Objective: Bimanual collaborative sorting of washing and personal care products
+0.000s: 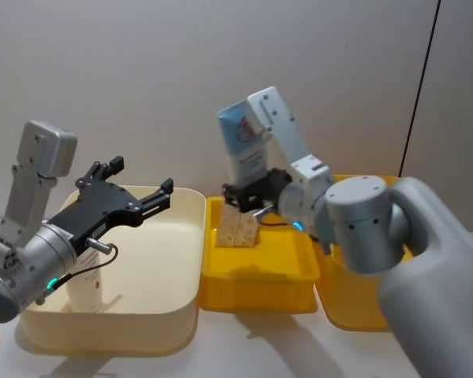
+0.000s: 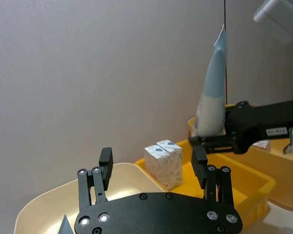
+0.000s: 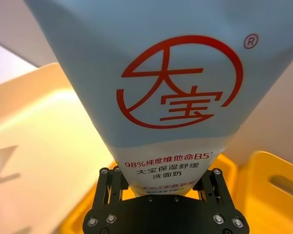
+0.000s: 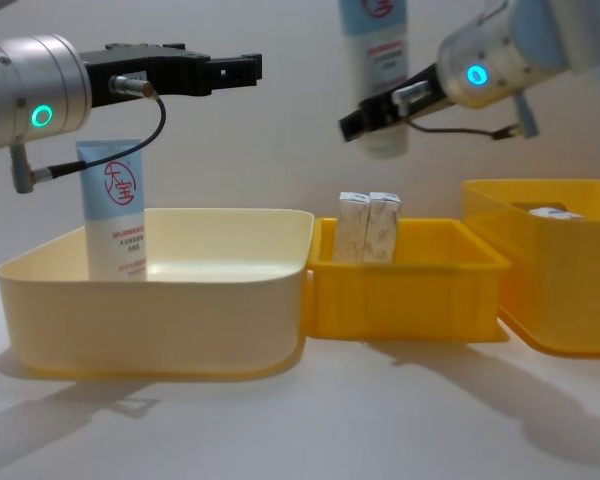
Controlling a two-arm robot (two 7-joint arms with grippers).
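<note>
While a light-blue squeeze tube point(image 1: 243, 142) is held upright in the air above the middle yellow bin point(image 1: 256, 268), the right gripper point(image 4: 380, 112) is seen closed on its lower, capped end, the two fingers pressed against either side of the tube. In the chest view the tube's upper part is cut off by the frame edge, and in the right wrist view its red circle logo and red text are shown large while the cap is hidden behind the gripper body. Two small white cartons point(image 4: 369, 227) with tan-orange print stand upright and touching each other inside the middle yellow bin, near its rear left corner; their lower halves are concealed by the bin wall in the chest view.

The left gripper point(image 1: 138, 189) is held above the cream tub point(image 4: 160, 290), its fingers spread wide apart with nothing between them. A second light-blue tube point(image 4: 115, 210) stands upright in the tub's left front part, cap down; in the head view it is mostly hidden behind the left arm, so that only its pale lower section can be made out.

A further yellow bin point(image 4: 540, 280) sits on the right, touching or just beside the middle one. Something white point(image 4: 546, 212) lies in it, too little exposed to be identified.
</note>
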